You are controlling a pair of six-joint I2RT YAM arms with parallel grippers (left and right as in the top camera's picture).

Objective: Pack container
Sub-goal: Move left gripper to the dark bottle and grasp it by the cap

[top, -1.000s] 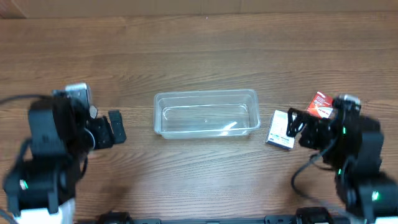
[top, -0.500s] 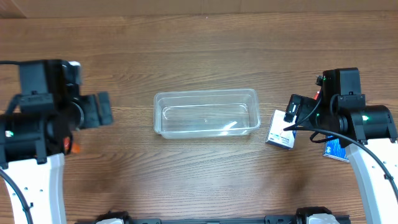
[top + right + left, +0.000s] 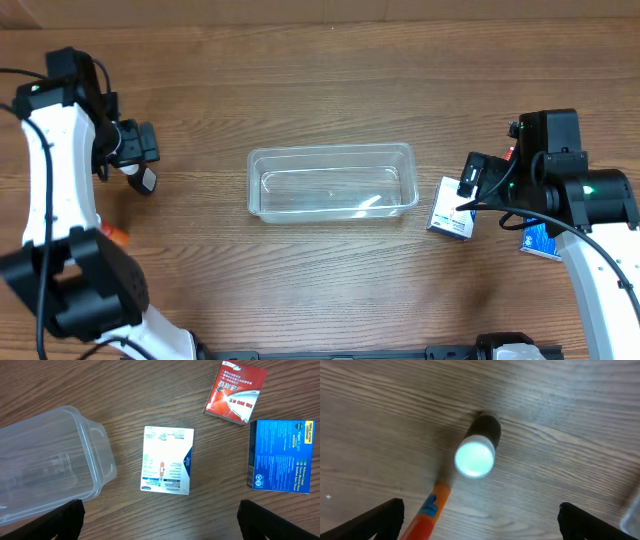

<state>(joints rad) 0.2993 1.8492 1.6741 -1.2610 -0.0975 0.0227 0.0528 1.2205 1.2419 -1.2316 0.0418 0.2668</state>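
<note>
On the wooden surface (image 3: 330,80): one container, three small boxes, one bottle, one orange tube and two robot arms.
Container (image 3: 332,182): one clear, shallow plastic tub with rounded corners and a rimmed edge. It lies in the middle of the surface with its long side running left to right.
Container contents: only wood grain shows through its see-through bottom.
Boxes: three, all lying flat on the surface to the right of the tub.
White box (image 3: 167,460): white with a blue corner, just beside the tub's right end and apart from it.
Red box (image 3: 235,391): to the right of the white box and farther back.
Blue box (image 3: 281,455): to the right of the white box, not touching it, with the red box just beyond it.
Bottle (image 3: 479,447): one, small and dark with a white cap, well to the left of the tub.
Orange tube (image 3: 432,510): one, lying near the bottle on its near side.
Left end effector (image 3: 480,506): fingers spread wide, holding nothing, poised above the bottle.
Right end effector (image 3: 159,507): fingers spread wide, holding nothing, poised above the white box.
</note>
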